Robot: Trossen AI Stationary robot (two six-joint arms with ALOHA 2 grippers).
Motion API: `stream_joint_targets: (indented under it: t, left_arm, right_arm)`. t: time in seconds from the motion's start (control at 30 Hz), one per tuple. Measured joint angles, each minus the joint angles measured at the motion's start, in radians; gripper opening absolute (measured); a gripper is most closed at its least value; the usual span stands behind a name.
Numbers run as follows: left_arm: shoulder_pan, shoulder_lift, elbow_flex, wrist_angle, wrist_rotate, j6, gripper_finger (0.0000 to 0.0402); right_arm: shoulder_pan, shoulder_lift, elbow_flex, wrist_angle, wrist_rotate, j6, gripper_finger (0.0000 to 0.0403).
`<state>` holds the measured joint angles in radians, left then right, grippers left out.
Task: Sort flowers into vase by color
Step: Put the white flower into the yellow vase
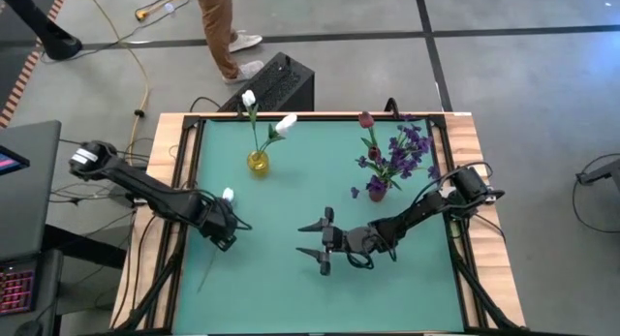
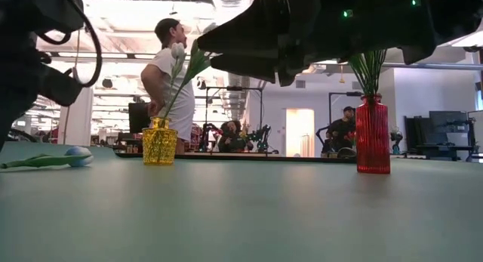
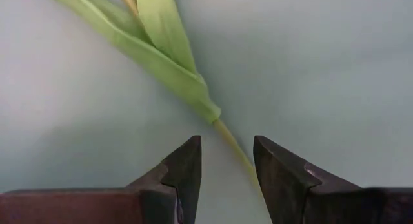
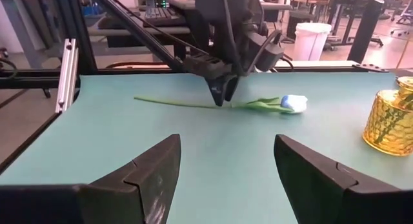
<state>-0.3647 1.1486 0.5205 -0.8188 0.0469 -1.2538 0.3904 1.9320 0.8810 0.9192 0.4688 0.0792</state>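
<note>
The green table [image 1: 291, 278] carries everything, with the 2 dark arms reaching in from either side. The right claw [image 1: 324, 241] hovers over the middle of the mat with its fingers spread wide apart, holding nothing; in its own wrist view the 2 fingers [image 4: 148, 172] frame bare mat. The left claw [image 1: 225, 234] sits low over the left part of the table, its tips pointing down at the lying white tulip [image 1: 228, 195]. In the left wrist view its fingers [image 3: 184, 166] stand a little apart, straddling the thin stem [image 3: 233, 146], which runs between them without being pinched; the green leaves [image 3: 161, 62] fan out just beyond the tips. From the right wrist view the white tulip [image 4: 293, 103] lies flat on the mat, its bloom off to one side of the left claw [image 4: 222, 95] and the bare stem trailing off to the other.

Behind the right claw stands the red vase [image 1: 378, 191], holding the bushy purple spray [image 1: 407, 147] and 2 dark red tulips [image 1: 366, 120]. Behind the left claw, nearer the table's far edge, the yellow vase [image 1: 258, 163] holds 2 white tulips [image 1: 249, 99]. Beyond the table a person [image 2: 170, 73] stands in the room.
</note>
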Motion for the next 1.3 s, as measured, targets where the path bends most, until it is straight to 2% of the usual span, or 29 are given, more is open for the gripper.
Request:
stream_joint_targets:
  t: [0.37,0.57,0.7,0.9,1.1,1.2,1.3]
  left_arm:
    - [-0.028,0.103,0.003,0.039,0.009,0.004,0.0128]
    - [-0.028,0.111,0.002,0.058,0.018,0.015,0.0125]
    - [-0.028,0.109,0.002,0.063,0.021,0.039,0.0094]
    - [-0.028,0.109,0.004,0.085,0.017,0.093,0.0013]
    - [-0.026,0.108,0.067,0.111,-0.025,0.206,0.0002]
    - [-0.026,0.107,0.113,0.097,-0.033,0.313,0.0001]
    - [-0.026,0.107,0.168,0.168,-0.05,0.437,0.0]
  right_arm:
    - [0.0,0.0,0.0,-0.001,0.0,0.0,0.0276]
    - [0.0,0.0,0.0,-0.002,0.0,0.0,0.0276]
    - [0.0,0.0,0.0,-0.002,0.0,0.0,0.0276]
    - [0.0,0.0,0.0,-0.003,0.0,0.0,0.0276]
    - [0.0,0.0,0.0,-0.005,0.001,0.0,0.0276]
    - [-0.001,0.0,0.0,-0.006,0.001,0.0,0.0276]
    - [-0.004,0.0,0.0,-0.006,0.001,0.0,0.0276]
